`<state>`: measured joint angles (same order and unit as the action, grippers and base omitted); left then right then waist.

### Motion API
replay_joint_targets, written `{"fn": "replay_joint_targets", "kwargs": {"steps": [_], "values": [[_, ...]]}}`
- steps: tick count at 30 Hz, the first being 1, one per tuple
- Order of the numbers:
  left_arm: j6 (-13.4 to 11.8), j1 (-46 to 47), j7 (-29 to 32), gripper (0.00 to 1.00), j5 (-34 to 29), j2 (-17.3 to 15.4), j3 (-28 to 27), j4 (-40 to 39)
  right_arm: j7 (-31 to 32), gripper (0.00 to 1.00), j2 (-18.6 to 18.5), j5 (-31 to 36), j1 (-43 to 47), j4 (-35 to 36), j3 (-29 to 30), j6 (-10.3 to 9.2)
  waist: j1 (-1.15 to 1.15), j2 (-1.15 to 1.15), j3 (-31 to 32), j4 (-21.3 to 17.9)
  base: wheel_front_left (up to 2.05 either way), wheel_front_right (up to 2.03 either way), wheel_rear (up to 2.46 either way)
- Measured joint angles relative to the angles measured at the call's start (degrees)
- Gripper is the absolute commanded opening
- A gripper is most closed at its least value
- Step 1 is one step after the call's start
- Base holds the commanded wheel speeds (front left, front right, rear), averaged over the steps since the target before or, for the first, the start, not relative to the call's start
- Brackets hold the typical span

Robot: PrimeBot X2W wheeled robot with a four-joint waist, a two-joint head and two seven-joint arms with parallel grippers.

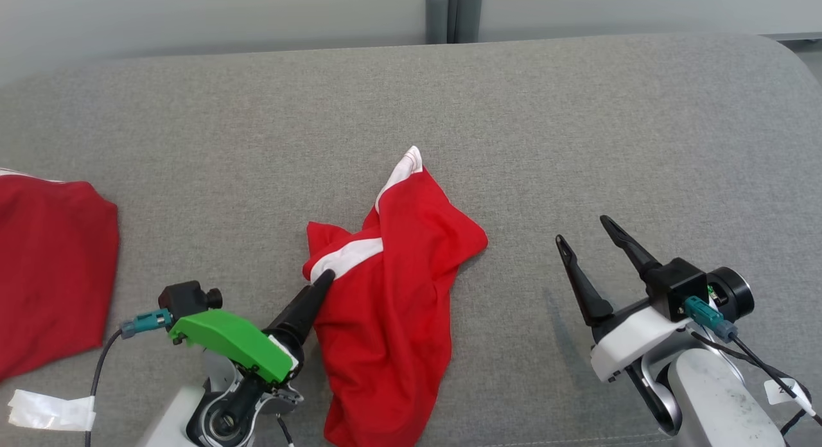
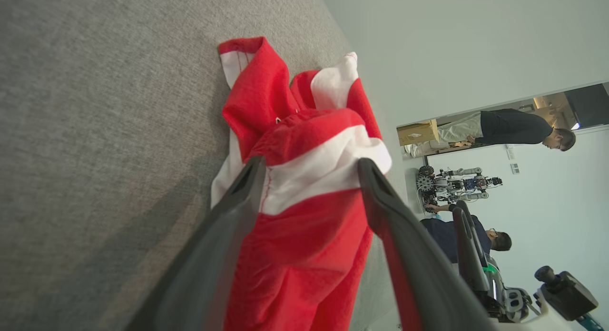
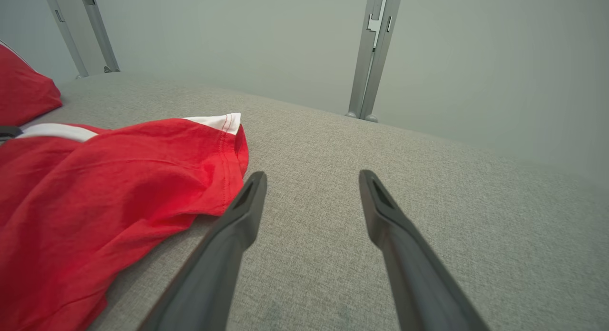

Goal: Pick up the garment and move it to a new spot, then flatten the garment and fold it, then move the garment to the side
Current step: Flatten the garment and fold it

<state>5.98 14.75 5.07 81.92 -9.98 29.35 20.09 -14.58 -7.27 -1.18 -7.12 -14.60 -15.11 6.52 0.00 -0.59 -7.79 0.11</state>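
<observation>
Pickup step; the crumpled garment lies on the pad; the left gripper is spread astride its white band, perhaps touching; the right gripper is spread, well apart; next, close left and lift.

Head view high, downward; wrist views low, close; garment common to all

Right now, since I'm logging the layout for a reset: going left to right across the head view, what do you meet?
A red cloth at the left edge → left gripper → crumpled red-and-white garment → right gripper.
</observation>
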Motion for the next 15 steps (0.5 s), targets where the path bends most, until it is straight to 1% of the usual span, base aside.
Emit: {"fn": "replay_joint_targets", "kwargs": {"steps": [5, 7, 8, 11, 15], "values": [[0.0, 1.16, 1.42, 1.0, -1.51, -0.08, 2.1, 1.85, 0.0, 1.0, 0.01, -0.57, -0.02, 0.0, 0.75, -0.03, 0.0, 0.0, -0.63, -0.92, 0.0, 0.0, 0.0], [0.0, 1.93, 1.15, 0.38, -2.31, -0.03, 2.23, 2.11, 0.0, 1.0, 0.03, -0.57, -0.04, 0.01, 0.88, -0.03, 0.0, 0.0, -0.75, -1.03, 0.0, 0.0, 0.0], [0.0, 2.54, 0.77, 0.0, -3.37, -0.14, 2.23, 2.14, 0.0, 1.0, 0.07, -0.57, -0.08, 0.02, 0.88, -0.03, 0.0, 0.0, -0.79, -1.07, 0.0, 0.0, 0.0], [0.15, 5.36, -0.69, 0.0, -6.95, -1.13, 2.3, 1.26, 0.0, 1.0, 0.37, -0.57, -0.53, 0.02, 0.64, -0.03, 0.0, 0.0, -0.83, -1.27, 0.0, 0.0, 0.0], [0.31, 11.43, -1.62, 0.0, -13.19, -3.85, 3.77, -1.81, 0.0, 1.0, 0.57, -0.63, -0.65, 0.0, 0.46, -0.03, 0.0, 0.0, -0.36, -1.56, 0.0, 0.0, 0.0]]}}
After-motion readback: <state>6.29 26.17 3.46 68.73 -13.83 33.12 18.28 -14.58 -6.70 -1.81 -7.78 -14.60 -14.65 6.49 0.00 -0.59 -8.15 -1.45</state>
